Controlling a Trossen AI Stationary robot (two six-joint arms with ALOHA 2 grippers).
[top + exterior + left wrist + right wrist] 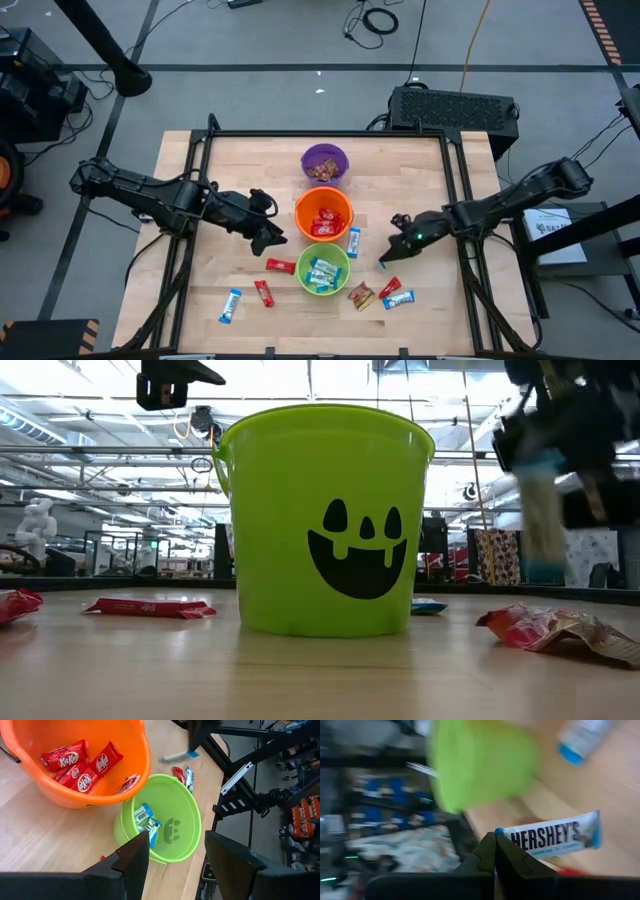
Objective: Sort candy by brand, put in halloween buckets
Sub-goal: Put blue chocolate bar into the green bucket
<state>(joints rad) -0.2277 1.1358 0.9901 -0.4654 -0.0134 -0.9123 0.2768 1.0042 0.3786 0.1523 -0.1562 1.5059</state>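
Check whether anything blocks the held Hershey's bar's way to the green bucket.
Nothing visible does. The right gripper, shut on the Hershey's bar, is just right of the green bucket, whose top is open; only a loose bar, flat on the table, lies between.

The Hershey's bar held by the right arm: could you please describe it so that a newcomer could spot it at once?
Find the green bucket, last of three in a row down the table's middle. Just to its right hangs the right end effector, shut on the Hershey's bar. It is the only blue-and-white bar lifted off the wood; the other loose ones lie flat.
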